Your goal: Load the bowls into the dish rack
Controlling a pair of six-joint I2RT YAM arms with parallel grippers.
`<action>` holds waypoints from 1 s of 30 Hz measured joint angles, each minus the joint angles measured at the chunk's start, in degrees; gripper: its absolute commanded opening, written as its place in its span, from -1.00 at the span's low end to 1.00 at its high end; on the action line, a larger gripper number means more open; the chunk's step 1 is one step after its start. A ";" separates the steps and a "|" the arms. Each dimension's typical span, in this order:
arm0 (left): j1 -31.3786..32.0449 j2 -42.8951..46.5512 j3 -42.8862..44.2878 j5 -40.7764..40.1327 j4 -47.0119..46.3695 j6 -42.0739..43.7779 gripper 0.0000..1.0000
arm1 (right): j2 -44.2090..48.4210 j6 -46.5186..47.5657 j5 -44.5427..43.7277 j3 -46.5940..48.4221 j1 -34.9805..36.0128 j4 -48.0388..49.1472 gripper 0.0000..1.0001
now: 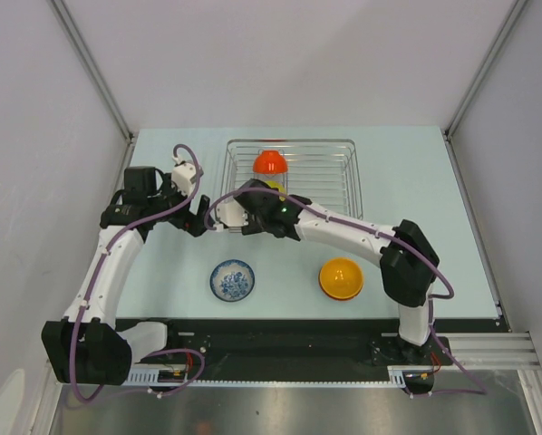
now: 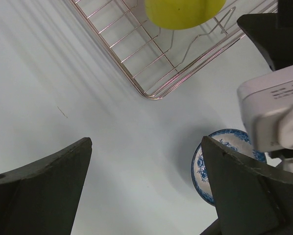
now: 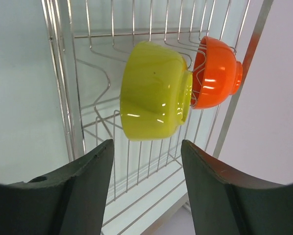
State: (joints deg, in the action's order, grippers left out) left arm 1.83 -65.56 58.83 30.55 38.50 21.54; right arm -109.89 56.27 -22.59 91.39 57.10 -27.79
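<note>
The pale blue table (image 1: 470, 181) carries the dish rack (image 1: 321, 181) at 12 o'clock of its middle, against the far edge.

The right arm (image 1: 353, 236) reaches toward 10 o'clock across the table to the rack's near left part. The left arm (image 1: 103, 272) bends in from 9 o'clock and ends just outside the rack's near left corner.

Four bowls are in view. An amber bowl (image 1: 341, 277) sits upright on the table at 5 o'clock of its middle, and a blue-patterned bowl (image 1: 232, 279) sits at 7 o'clock, well apart from it. In the rack, an orange bowl (image 3: 217, 71) stands on edge among the tines at 10 o'clock of the rack's centre. A lime bowl (image 3: 154, 90) stands on edge right against it on the near side.

The right gripper (image 3: 146, 144) has its fingers spread wide with nothing between them, the lime bowl just beyond the tips. The left gripper (image 2: 146, 142) is also spread wide and empty above bare table.
</note>
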 measured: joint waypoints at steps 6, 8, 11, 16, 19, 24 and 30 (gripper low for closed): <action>-0.02 -0.04 0.96 1.11 1.44 1.14 0.99 | 3.08 -4.20 5.38 1.81 -0.83 -7.02 0.29; -0.04 -0.04 1.70 1.75 2.78 2.43 0.99 | 4.92 -6.10 7.58 2.14 -2.03 -8.74 0.30; -0.04 -0.09 2.49 2.75 4.66 4.63 0.99 | 9.03 -9.29 10.73 2.19 -5.77 -10.23 0.35; -0.04 -0.48 2.47 2.32 4.85 5.49 0.99 | 16.92 -13.79 12.55 0.48 -15.34 -6.47 0.34; -0.07 -1.86 2.47 1.05 2.51 4.98 0.99 | 19.30 -15.85 11.06 -1.31 -20.31 -3.19 0.34; -0.09 -6.80 2.60 -1.75 -2.93 2.67 0.99 | 19.41 -18.78 11.32 -5.64 -23.96 -0.09 0.34; 1.20 -15.41 9.18 -5.09 -6.32 -0.13 0.99 | 16.46 -22.40 13.25 -6.27 -23.96 1.81 0.34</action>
State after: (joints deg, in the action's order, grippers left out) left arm 3.03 -80.97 68.01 25.45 32.18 21.41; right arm -93.43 33.87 -9.34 85.12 33.15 -25.98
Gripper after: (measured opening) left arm 0.996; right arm 0.672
